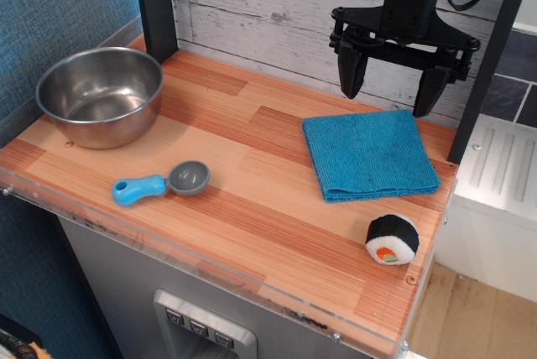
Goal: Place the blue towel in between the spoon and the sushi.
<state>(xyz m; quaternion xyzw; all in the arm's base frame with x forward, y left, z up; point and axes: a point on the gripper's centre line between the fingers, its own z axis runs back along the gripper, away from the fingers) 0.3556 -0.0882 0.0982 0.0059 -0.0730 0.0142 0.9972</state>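
The blue towel (369,155) lies flat and folded on the right half of the wooden tabletop (252,208). The spoon (161,184), with a light-blue handle and grey scoop, lies near the front left. The sushi (393,239), a black plush roll with a white face, sits near the front right, just below the towel. My gripper (391,93) hangs above the towel's back edge. Its two black fingers are spread wide and hold nothing.
A large steel bowl (100,95) stands at the back left. A white plank wall runs behind the table. A dark post (156,7) stands at the back left and another (485,65) at the right edge. A clear strip lines the front edge.
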